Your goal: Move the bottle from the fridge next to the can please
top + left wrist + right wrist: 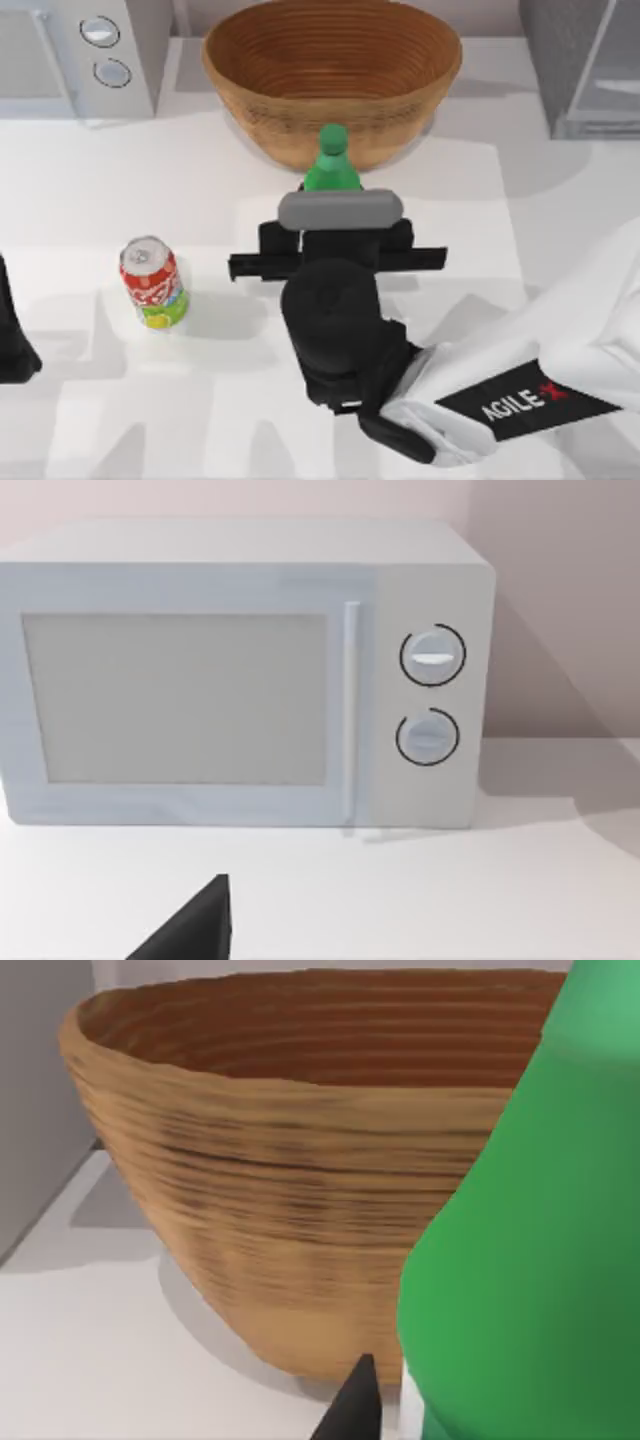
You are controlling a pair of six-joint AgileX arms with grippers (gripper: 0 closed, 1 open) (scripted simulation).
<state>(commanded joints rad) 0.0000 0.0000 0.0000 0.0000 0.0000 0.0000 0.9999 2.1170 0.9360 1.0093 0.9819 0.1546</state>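
The bottle [332, 165] stands upright near the middle of the white bench [90, 190], just in front of the wooden bowl [330, 75] that sits at twelve o'clock. Only its green cap and shoulders rise above the right arm's wrist from the top view. The right tool [332, 205] is at the bottle, its dark body and grey crossbar covering the lower part of the bottle from above; the white AgileX arm reaches in from four o'clock. In the right wrist view the bottle's green body [530, 1250] looms close, with the bowl's ribbed wall [280, 1190] just behind it and one dark fingertip [352, 1405] showing beside the bottle. Whether the fingers are pinching the bottle or merely flank it I cannot tell.

The can [153, 283] stands upright at about nine o'clock on the bench, well apart from the bottle, silver top up and green-yellow band at its base.

The fridge [585, 65] sits at the two o'clock corner, dark grey with a pale door panel, well apart from the bottle. A white microwave [75, 55] with two round knobs occupies the ten o'clock corner; the left wrist view faces its front [240, 680].

The left tool [12, 330] is parked at the bench's left edge, around eight o'clock; whether it is spread or pressed together cannot be told.
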